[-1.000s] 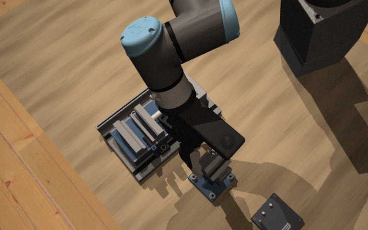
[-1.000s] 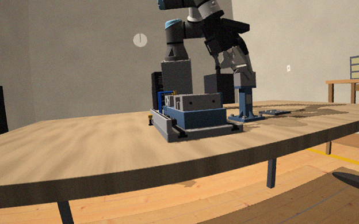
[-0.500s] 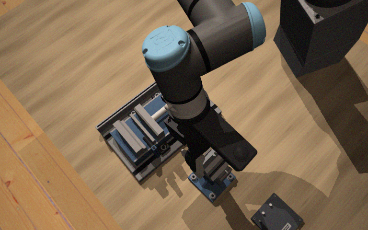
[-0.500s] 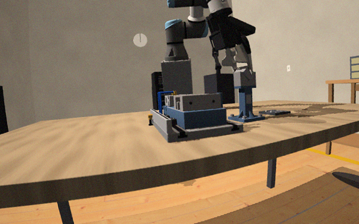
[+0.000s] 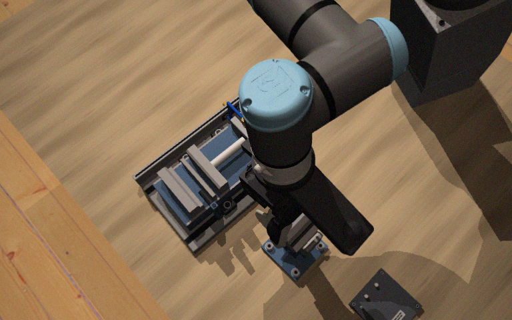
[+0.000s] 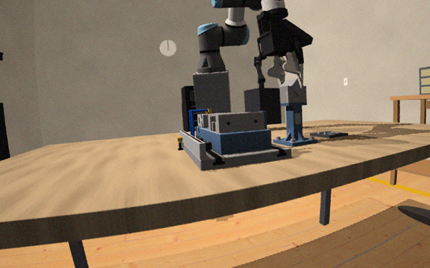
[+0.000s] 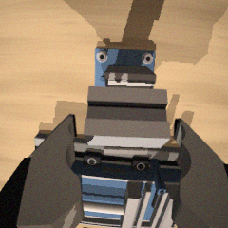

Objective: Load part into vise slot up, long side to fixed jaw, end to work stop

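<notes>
1. On the table (image 5: 113, 75) (image 6: 110, 171) (image 7: 28, 95), the vise (image 5: 226, 141) (image 6: 244, 141) (image 7: 102, 182) is set left of centre in the top view.
2. Its outer jaw (image 5: 179, 190) is placed to the lower left of its inner jaw (image 5: 207, 166), with a gap between; the rod (image 5: 228, 152) is joined to the inner jaw's upper-right side.
3. The V-block (image 6: 290, 93) is carried above a base plate (image 5: 281, 260) (image 6: 284, 142) at lower centre.
4. The infeed plate (image 5: 389, 290) (image 6: 328, 134) is laid at lower right, apart from both.
5. The pedestal (image 5: 449, 56) (image 6: 213, 93) is seen at upper right, and behind the vise in the exterior view.

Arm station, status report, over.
Gripper open, nothing held. Grey slotted block on blue pedestal stand. Blue-based grey-jawed vise unloaded, no obstruction seen.
</notes>
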Robot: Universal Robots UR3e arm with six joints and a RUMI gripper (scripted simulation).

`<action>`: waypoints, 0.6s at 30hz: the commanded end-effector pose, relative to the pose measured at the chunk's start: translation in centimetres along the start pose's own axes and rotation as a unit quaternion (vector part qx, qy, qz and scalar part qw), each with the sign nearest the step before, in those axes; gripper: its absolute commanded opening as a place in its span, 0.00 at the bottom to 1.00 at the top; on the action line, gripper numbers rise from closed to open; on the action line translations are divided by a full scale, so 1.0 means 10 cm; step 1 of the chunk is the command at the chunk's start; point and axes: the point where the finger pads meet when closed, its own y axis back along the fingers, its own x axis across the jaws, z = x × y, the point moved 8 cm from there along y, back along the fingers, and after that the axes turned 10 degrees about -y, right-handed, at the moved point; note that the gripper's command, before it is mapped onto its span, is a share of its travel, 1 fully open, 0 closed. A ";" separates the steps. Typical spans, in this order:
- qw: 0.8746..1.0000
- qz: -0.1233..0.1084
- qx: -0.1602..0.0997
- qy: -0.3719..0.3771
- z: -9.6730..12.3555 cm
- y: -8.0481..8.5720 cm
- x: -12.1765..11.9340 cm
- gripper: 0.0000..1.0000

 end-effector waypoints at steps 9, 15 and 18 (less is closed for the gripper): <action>0.996 0.015 -0.085 0.000 -0.15 -0.01 -0.02 0.51; 0.994 0.020 -0.112 0.000 -0.20 -0.02 -0.03 0.51; 0.991 0.024 -0.132 0.000 -0.23 -0.03 -0.03 0.51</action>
